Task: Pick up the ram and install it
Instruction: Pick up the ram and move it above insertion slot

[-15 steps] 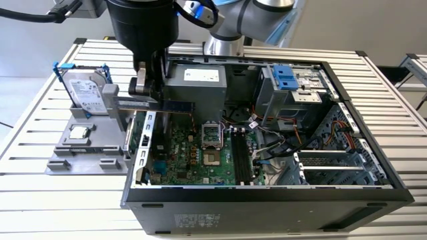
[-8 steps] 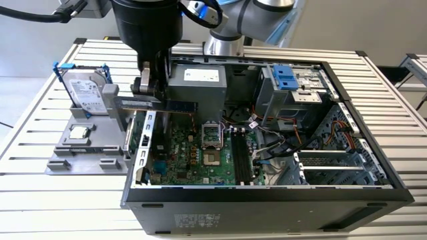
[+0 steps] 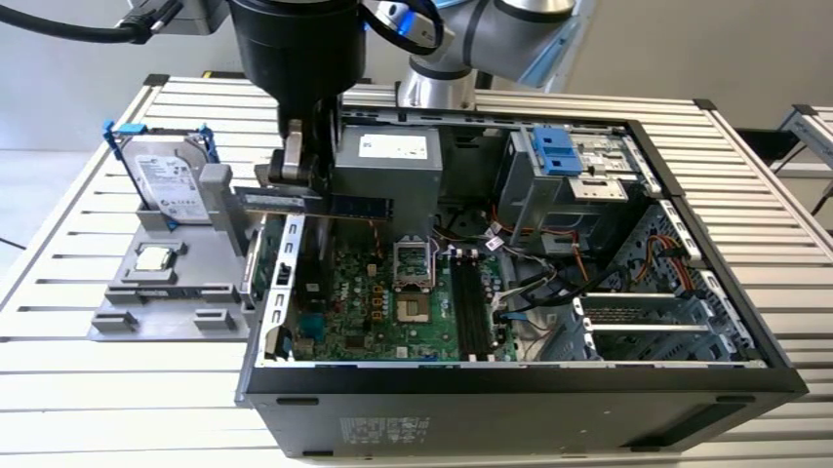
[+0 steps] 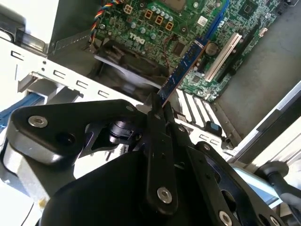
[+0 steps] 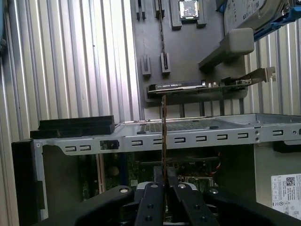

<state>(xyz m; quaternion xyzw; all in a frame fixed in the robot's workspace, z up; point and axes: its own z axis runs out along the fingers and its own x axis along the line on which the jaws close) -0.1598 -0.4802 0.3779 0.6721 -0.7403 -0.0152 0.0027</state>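
1. Slatted metal table [image 3: 78,390], cut off at the bottom and sides of the exterior view.
2. One open computer case [image 3: 521,378], centre to lower right; motherboard partly hidden under cables.
3. One gripper [image 3: 297,174], upper left of centre, clamped on the ram [image 3: 358,206]; arm cropped by the frame's top.
4. One hard drive [image 3: 170,180], upright at upper left on a grey fixture [image 3: 117,327].
5. One ram, in the air over the case's left side; its middle buried between the fingers [image 4: 157,141].
6. One processor chip [image 3: 155,258], left of centre, too small for detail.
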